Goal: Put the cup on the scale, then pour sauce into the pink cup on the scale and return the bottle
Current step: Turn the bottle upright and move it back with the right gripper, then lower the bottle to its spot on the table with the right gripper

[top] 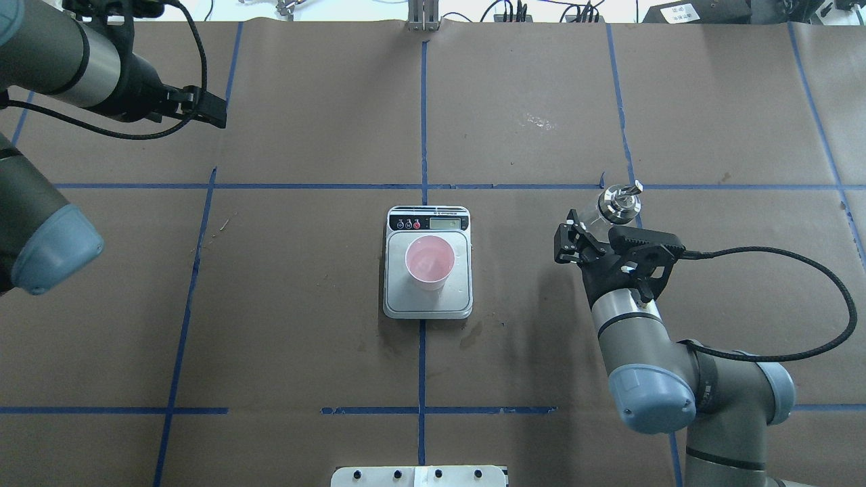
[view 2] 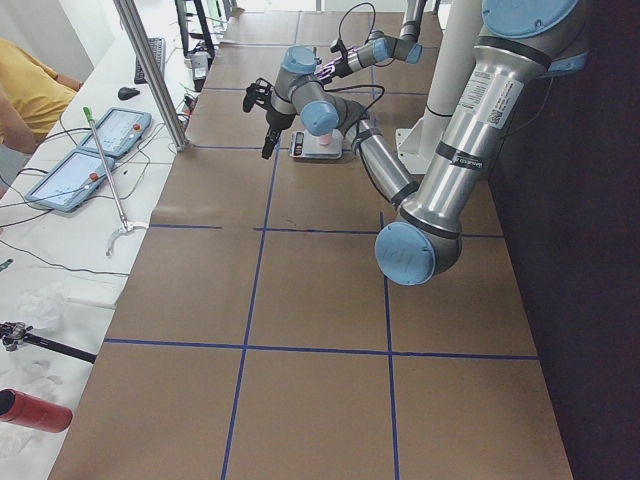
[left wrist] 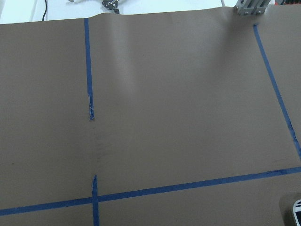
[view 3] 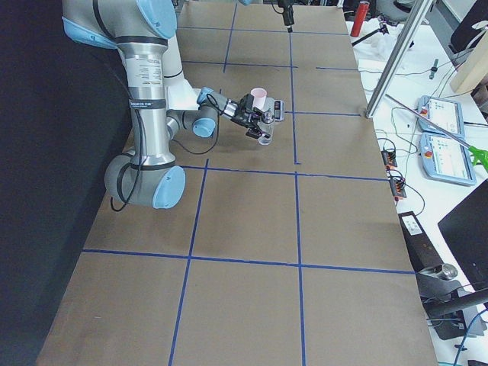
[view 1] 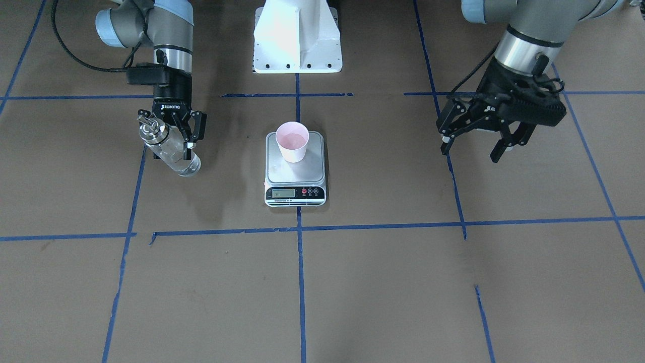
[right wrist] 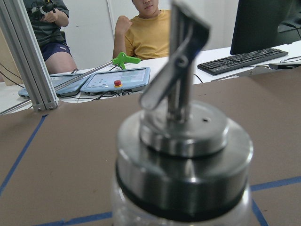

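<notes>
The pale pink cup [view 1: 292,142] stands upright on the steel platform of the scale [view 1: 296,174], at the table's middle; both also show in the overhead view, the cup [top: 429,262] on the scale [top: 399,297]. My right gripper [view 1: 174,141] is shut on the clear glass bottle [view 1: 174,151], which is tilted and low over the table, well off to the scale's side. Its metal spout top fills the right wrist view [right wrist: 181,155] and shows from overhead [top: 617,203]. My left gripper [view 1: 472,150] is open and empty, far from the scale on the other side.
The white robot base [view 1: 297,35] stands behind the scale. Blue tape lines cross the brown table cover. An aluminium post [right wrist: 28,56], tablets and seated people are beyond the table's far edge. A corner of the scale [left wrist: 296,212] shows in the left wrist view.
</notes>
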